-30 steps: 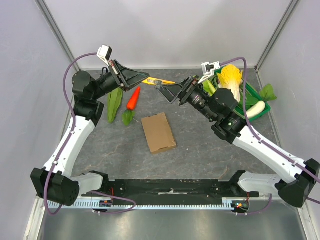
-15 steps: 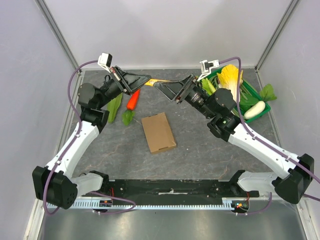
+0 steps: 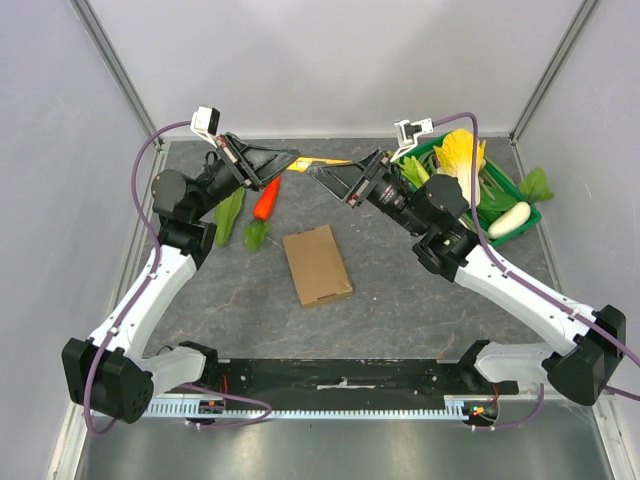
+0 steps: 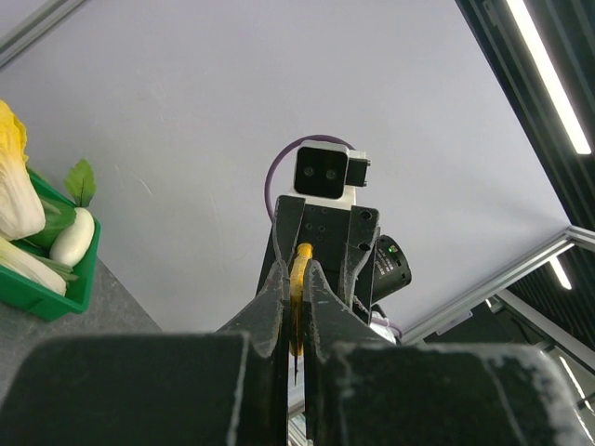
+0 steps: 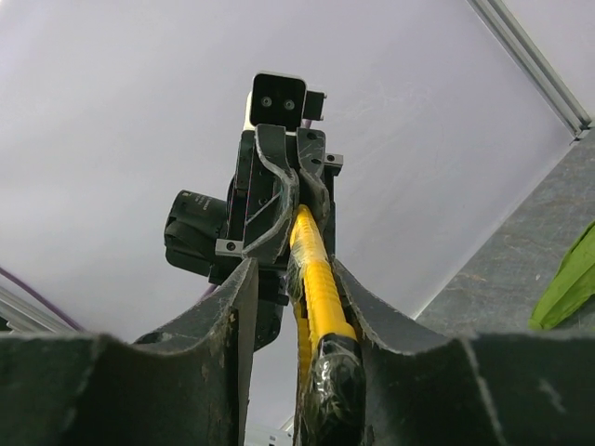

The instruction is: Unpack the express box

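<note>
The express box (image 3: 317,265) lay closed and flat on the table (image 3: 400,300). In the top view its long axis ran roughly from 11 to 5 o'clock. Both arms were raised above the far table edge, at 12 o'clock from the box. The left gripper (image 3: 287,158) was clamped tight on one end of a yellow utility knife (image 3: 325,162). The right gripper (image 3: 330,175) stood partly open around the knife's other, black end, with a gap visible on one side, so no firm hold was evident there. From the knife, the box lay at 6 o'clock. Neither gripper was clearly nearer.
</note>
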`<state>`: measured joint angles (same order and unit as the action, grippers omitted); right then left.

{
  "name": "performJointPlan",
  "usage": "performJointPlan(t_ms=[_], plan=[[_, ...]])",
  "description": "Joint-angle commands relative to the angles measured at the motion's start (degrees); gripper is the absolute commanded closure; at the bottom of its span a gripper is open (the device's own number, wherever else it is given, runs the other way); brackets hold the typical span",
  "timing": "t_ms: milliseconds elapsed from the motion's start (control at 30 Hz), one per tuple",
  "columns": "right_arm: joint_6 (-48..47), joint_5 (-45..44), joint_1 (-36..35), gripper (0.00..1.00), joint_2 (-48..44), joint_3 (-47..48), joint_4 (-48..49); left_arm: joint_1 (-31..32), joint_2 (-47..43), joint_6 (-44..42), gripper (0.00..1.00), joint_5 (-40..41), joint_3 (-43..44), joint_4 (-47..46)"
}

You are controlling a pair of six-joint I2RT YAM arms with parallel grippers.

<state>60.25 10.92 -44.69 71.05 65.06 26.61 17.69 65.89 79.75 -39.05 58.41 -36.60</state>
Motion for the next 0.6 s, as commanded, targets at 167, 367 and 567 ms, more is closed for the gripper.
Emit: performJointPlan(t_ms=[167,367,567], plan=[[-0.22,1.39,-0.4,0.52,-0.12,2.97,0.37,0.15,-1.11,-3.28,0.98,-1.47,1.09,0.83],[-0.22,1.21,-0.4,0.5,0.15,2.88,1.25,0.15,-1.9,-4.07,0.98,-2.35,0.47,2.05],[-0.22,0.42,-0.4,0.52,0.23,2.44,1.95,0.15,-2.78,-4.77,0.98,-2.96,-0.32,2.93]])
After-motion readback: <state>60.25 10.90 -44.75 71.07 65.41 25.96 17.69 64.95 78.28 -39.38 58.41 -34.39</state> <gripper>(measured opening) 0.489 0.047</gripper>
